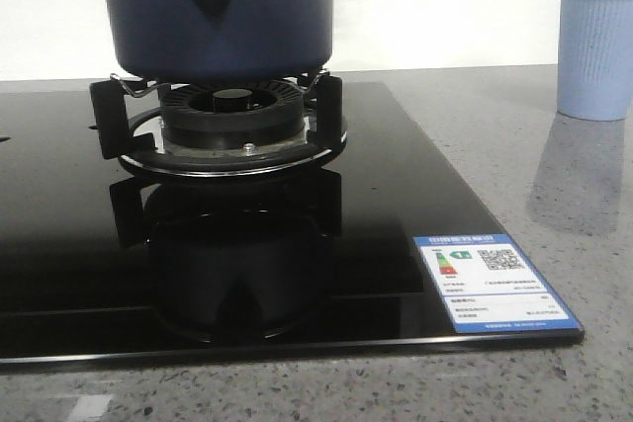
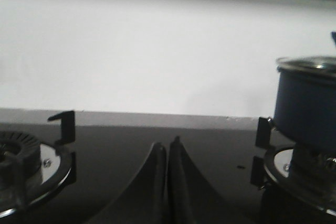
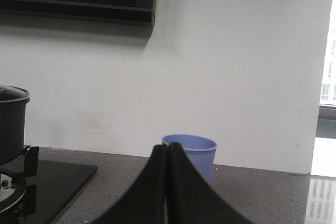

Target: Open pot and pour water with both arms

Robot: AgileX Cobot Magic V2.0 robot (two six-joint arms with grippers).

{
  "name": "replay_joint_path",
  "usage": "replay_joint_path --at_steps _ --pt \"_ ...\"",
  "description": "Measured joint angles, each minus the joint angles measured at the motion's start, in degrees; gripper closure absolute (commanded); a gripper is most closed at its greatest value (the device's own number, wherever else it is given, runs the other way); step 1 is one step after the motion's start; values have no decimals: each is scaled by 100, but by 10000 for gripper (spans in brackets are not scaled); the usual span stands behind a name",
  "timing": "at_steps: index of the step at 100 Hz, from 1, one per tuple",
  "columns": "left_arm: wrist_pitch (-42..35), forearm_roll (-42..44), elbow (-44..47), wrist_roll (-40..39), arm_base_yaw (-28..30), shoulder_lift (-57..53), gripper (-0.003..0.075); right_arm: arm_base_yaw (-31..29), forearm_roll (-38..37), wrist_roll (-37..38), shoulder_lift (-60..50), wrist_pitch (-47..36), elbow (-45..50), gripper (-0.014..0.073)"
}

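Observation:
The dark navy pot (image 1: 218, 17) stands on the burner grate (image 1: 232, 126) of the black glass hob; its handle mount with a round hole faces me. It also shows in the left wrist view (image 2: 307, 106) with a glass lid (image 2: 310, 65) on top, and in the right wrist view (image 3: 11, 124). My left gripper (image 2: 168, 145) is shut and empty, low over the hob between two burners. My right gripper (image 3: 168, 148) is shut and empty, over the counter in front of the pale blue ribbed cup (image 3: 197, 153). Neither gripper shows in the front view.
The pale blue cup (image 1: 596, 51) stands on the grey stone counter to the right of the hob. A second burner (image 2: 26, 166) lies to the left of the pot's burner. A label (image 1: 495, 282) sticks on the hob's front right corner. A wall runs behind.

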Motion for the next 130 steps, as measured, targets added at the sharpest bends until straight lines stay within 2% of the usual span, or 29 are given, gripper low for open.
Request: replay_joint_path --at_steps 10,23,51,130 --pt "326 642 45 -702 364 -193 741 0 0 0 0 -13 0 664" --pt "648 913 51 -921 462 -193 741 0 0 0 -5 -13 0 664" --pt "1012 1007 51 -933 155 -193 741 0 0 0 -5 -13 0 664" --pt "1059 1007 51 -933 148 -193 741 0 0 0 -5 -13 0 664"
